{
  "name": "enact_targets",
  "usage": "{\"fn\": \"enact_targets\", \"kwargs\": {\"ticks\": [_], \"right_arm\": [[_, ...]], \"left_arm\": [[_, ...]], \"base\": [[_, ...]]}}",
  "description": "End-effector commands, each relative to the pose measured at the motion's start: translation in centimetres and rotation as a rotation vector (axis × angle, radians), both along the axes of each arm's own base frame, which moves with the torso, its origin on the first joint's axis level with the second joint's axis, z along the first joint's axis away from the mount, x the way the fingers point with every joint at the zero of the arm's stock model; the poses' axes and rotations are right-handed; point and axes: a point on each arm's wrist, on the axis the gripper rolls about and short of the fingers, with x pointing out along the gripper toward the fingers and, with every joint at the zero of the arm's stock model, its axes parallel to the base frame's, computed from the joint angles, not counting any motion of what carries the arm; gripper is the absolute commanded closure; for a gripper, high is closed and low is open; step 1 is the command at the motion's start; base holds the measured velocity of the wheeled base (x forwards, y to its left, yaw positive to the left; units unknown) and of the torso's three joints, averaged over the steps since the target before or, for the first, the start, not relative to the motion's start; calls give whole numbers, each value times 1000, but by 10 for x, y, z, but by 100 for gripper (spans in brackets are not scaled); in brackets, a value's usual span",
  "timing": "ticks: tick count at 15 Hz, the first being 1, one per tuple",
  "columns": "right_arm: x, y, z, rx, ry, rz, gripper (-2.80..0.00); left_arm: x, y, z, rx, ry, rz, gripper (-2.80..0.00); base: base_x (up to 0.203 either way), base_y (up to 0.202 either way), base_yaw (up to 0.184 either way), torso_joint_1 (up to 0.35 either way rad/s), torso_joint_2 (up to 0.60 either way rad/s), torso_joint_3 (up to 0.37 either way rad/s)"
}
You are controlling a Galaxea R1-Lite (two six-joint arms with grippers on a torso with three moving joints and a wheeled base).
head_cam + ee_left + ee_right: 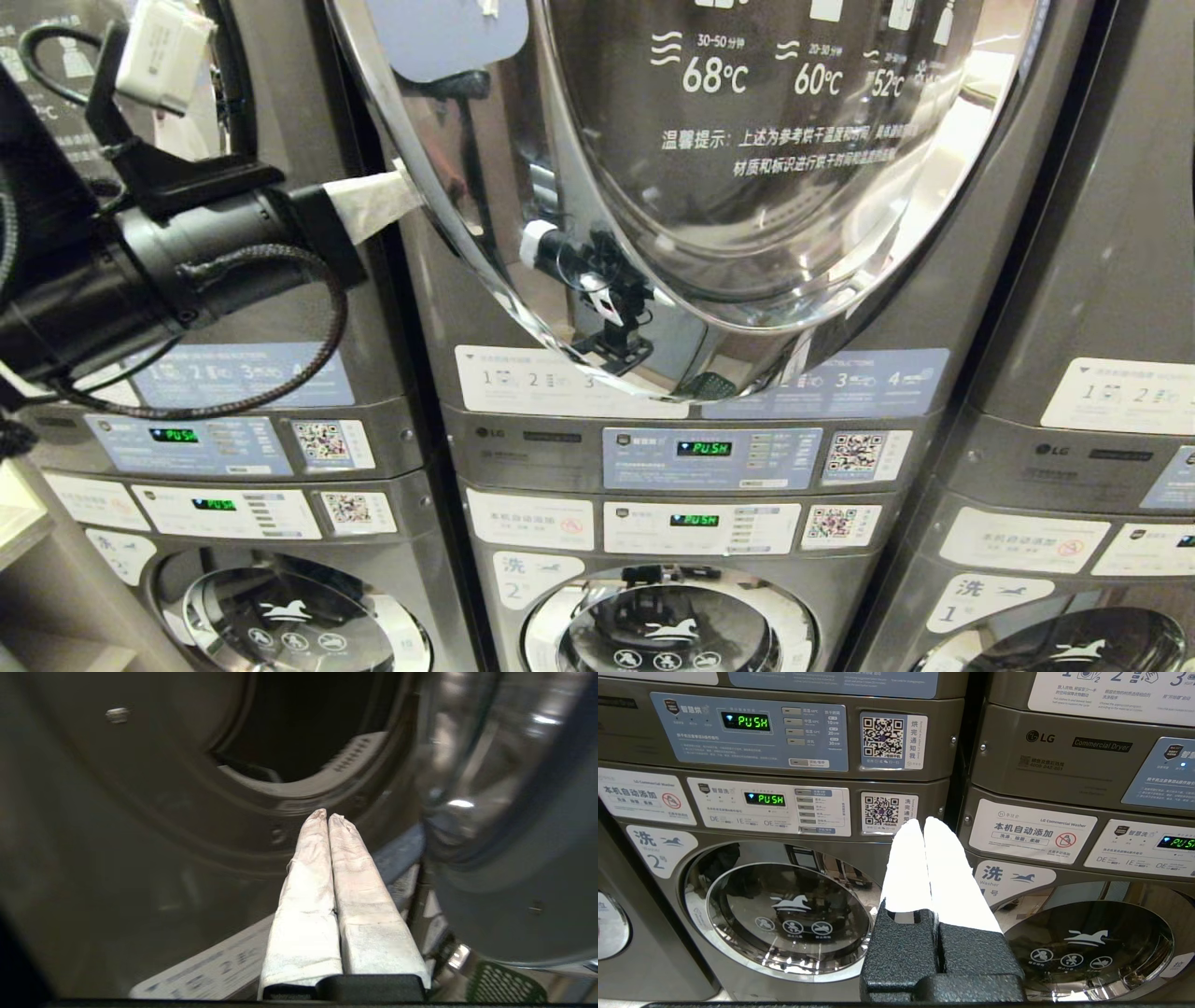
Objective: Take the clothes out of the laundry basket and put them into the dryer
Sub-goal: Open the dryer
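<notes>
No clothes and only part of a laundry basket show in any view, so you cannot credit loading yet. Dryer door (709,177) stands swung open; the drum opening (303,723) looks dark, contents unreadable. Left claw (328,817), fingers pressed together and empty, sits at the door's edge. Right claw (923,823) together, empty, parked low before the washers (784,905). Judged: fetching remains.

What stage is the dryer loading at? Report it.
Done: the dryer door stands swung open, baring the drum opening. In hand: the left pincer, shut and empty, sits at the door's edge, in front of the opening. The right pincer is shut, facing the lower washers. Left: everything else; part of a basket but no clothes are in view, and none show in the dark drum.
</notes>
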Motion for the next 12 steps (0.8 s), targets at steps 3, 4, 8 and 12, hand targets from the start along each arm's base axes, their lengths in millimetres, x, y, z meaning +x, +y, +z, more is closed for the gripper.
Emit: {"fn": "enact_targets", "kwargs": {"ticks": [3,4,8,12], "right_arm": [[0,0,0,-5,1,2,0],[0,0,0,-5,1,2,0],[0,0,0,-2,1,2,0],[0,0,0,-4,2,1,0]], "left_arm": [[3,-6,-2,2,-7,-44,0],[3,-7,-2,2,-8,-45,0],[-4,-15,-1,3,-12,-94,0],[-17,-24,0,1,-19,-149,0]], "base": [[0,0,0,0,0,0],[0,0,0,0,0,0],[0,0,0,0,0,0],[0,0,0,0,0,0]]}}
